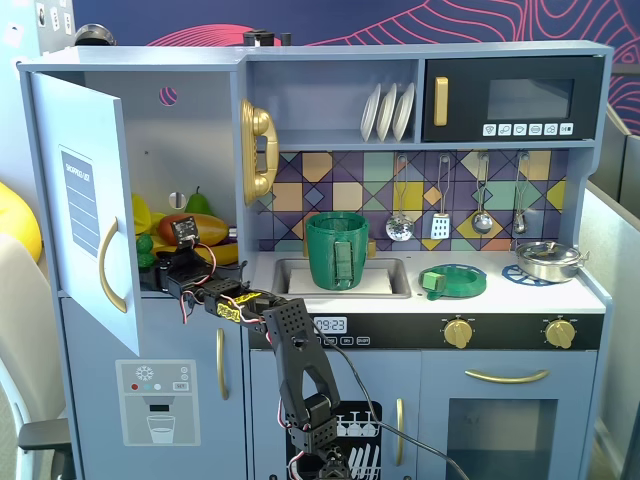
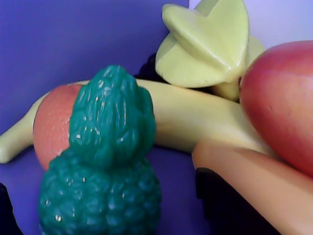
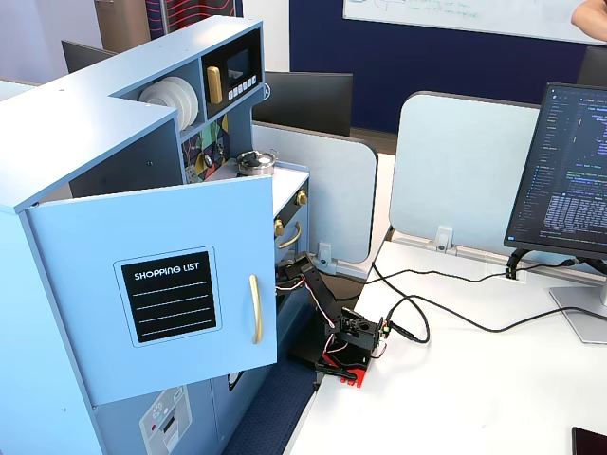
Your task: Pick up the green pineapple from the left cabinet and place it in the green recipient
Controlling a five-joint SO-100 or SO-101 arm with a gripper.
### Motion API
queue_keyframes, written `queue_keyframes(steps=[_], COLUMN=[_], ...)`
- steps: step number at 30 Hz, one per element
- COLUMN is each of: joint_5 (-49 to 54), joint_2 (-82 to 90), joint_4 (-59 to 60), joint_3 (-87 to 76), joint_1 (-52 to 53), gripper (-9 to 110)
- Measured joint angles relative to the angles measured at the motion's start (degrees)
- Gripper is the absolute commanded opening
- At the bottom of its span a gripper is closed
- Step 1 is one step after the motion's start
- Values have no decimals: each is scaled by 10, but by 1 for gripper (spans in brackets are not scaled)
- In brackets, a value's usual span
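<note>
The green pineapple (image 2: pixel 105 171), dark green and knobbly, stands upright close to the wrist camera on the purple cabinet floor. My gripper (image 2: pixel 112 215) is open around it, one dark finger (image 2: pixel 5 213) at the left edge and the other (image 2: pixel 225 205) to the right, with a gap beside the fruit. In a fixed view the gripper (image 1: pixel 158 268) reaches into the left cabinet (image 1: pixel 200 130), whose door (image 1: pixel 85 200) stands open; a bit of the pineapple (image 1: pixel 146 246) shows there. The green recipient (image 1: pixel 337 250) stands in the sink.
Behind the pineapple lie a yellow banana (image 2: pixel 195 117), a pale starfruit (image 2: pixel 205 44), a red-orange mango (image 2: pixel 283 103) and an orange piece (image 2: pixel 249 181). A flat green dish (image 1: pixel 452 280) and a steel pot (image 1: pixel 548 260) sit on the counter. The open door (image 3: pixel 171 294) hides the gripper from the side.
</note>
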State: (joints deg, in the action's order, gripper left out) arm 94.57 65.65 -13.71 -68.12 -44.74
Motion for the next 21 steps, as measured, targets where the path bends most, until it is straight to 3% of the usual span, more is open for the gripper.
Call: queue_keyframes(steps=[7,8,11,15,21], joint_5=[0,0,11,87,107], joint_2=[-17,-17,-17,-16,19], joint_4=[0,0,-1,3,11], joint_3=[21,21,21,22,-12], joint_1=[-8,-9,-9,-16,-18], gripper=[41,36,0,0,0])
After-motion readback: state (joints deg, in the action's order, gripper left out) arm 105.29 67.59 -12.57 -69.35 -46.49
